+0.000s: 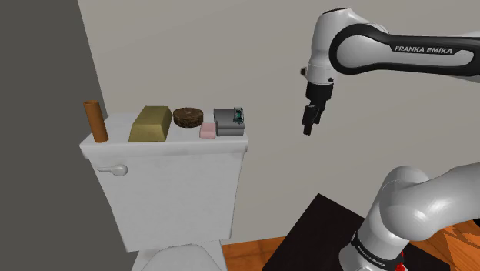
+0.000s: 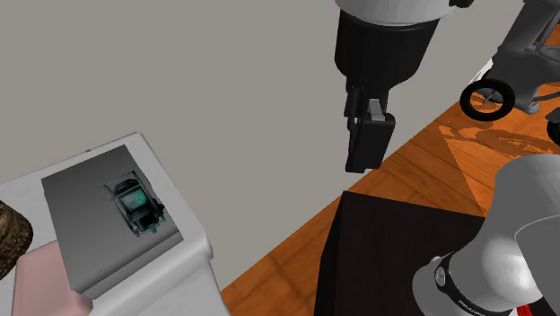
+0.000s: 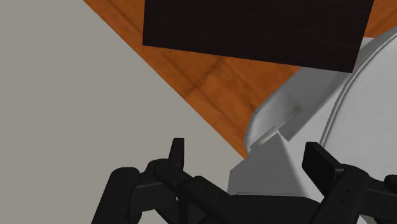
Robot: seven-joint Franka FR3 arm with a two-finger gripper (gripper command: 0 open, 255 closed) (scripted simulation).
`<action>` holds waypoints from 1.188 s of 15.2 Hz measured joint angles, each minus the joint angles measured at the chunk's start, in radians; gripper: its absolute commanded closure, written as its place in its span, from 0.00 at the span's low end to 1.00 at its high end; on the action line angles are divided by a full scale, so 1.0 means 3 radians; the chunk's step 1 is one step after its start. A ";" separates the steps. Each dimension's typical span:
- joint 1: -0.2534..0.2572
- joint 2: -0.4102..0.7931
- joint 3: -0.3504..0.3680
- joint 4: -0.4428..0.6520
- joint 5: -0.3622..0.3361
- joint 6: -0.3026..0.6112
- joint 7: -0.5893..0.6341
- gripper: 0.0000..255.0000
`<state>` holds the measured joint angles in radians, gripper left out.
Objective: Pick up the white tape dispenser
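The tape dispenser [image 1: 231,121] is a grey box with a teal and black part on top. It sits at the right end of the white toilet tank's lid [image 1: 165,146], beside the wall. In the second exterior view the tape dispenser [image 2: 103,220] lies flat near the lid's corner. My black gripper [image 1: 310,123] hangs in the air off the tank's right end, at about the dispenser's height, pointing down. From the second exterior camera the gripper [image 2: 365,144] is well clear of the dispenser. In the wrist view the gripper [image 3: 251,158] is open and holds nothing.
Left of the dispenser on the lid are a small pink block [image 1: 208,131], a dark brown round thing [image 1: 188,116], an olive block [image 1: 151,123] and a brown cylinder [image 1: 95,121]. A grey wall runs behind. My black stand [image 1: 323,231] stands on a wood floor [image 2: 296,251].
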<state>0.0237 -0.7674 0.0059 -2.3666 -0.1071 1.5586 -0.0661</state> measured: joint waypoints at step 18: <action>0.0044 0.1745 0.0528 0.1828 0.0439 0.0023 0.1155 0.00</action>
<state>0.0367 -0.2438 0.1642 -1.8180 0.0246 1.5654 0.2805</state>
